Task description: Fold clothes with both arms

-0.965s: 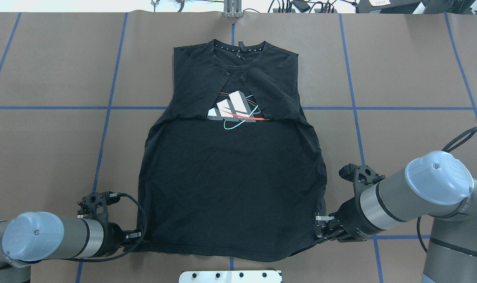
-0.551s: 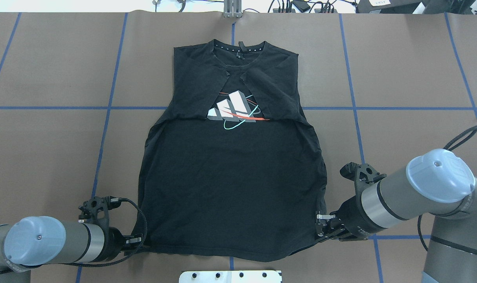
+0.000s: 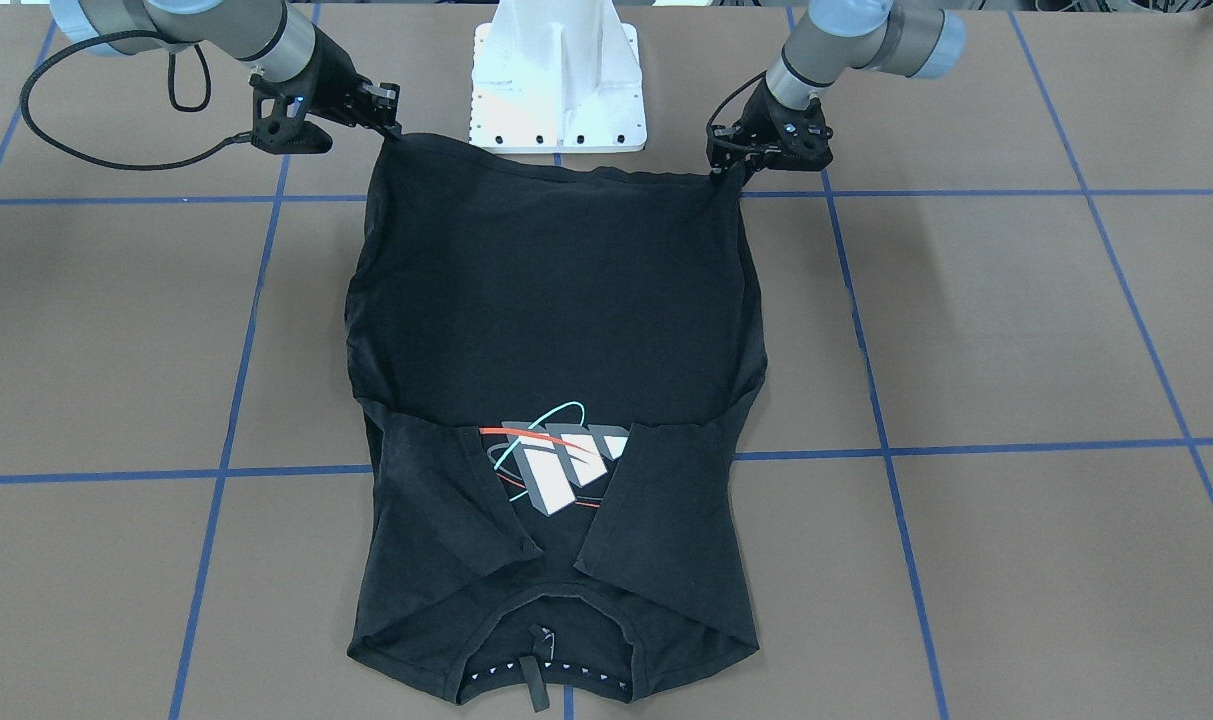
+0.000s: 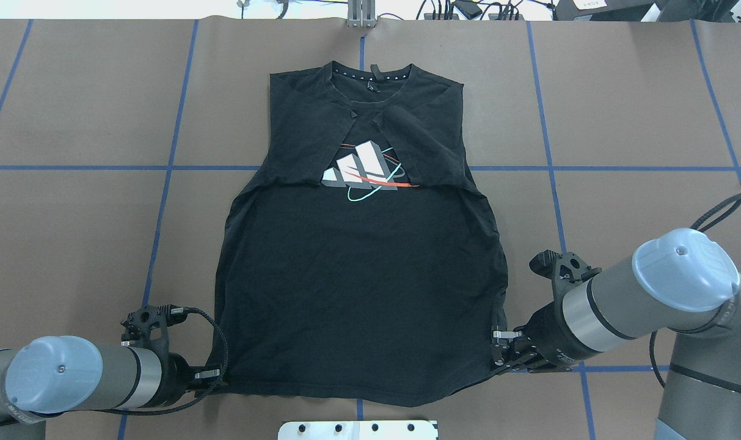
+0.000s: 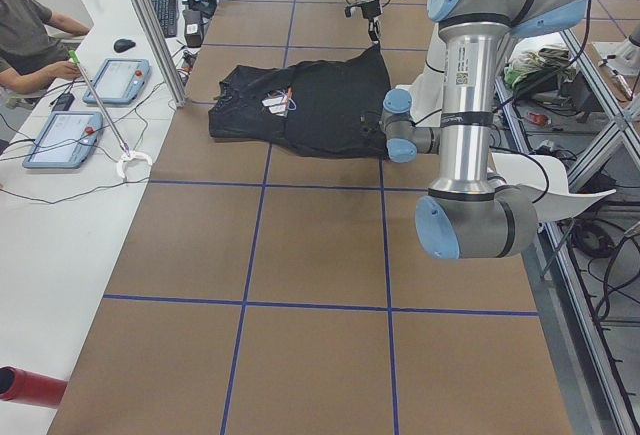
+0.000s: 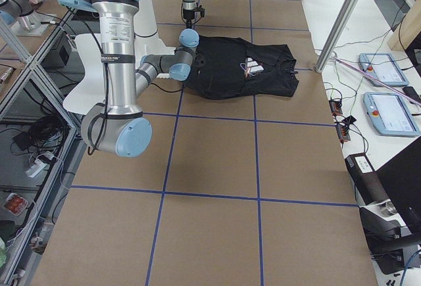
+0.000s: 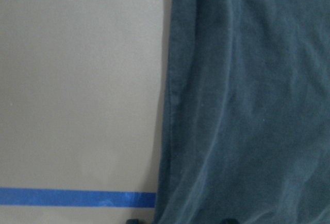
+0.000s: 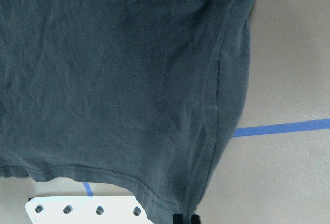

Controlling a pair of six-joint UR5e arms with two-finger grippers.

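Front view shows left pincer (image 3: 723, 170) closing on and right pincer (image 3: 391, 125) pinching T-shirt (image 3: 546, 300) hem corners.

A robotics lab is showing here: a brown table (image 4: 71, 91) gridded with blue tape lines (image 4: 168, 168), aluminium framing (image 5: 150, 35), teach pendants (image 6: 392, 112) lying on a white side bench (image 5: 60, 205), and a seated person (image 5: 25, 35) operating nearby.

The grey-and-silver left arm (image 4: 71, 382) sits almost where it was a second ago. Its black two-finger left gripper (image 4: 214, 380) now closes on the black T-shirt's (image 4: 358, 293) hem corner.
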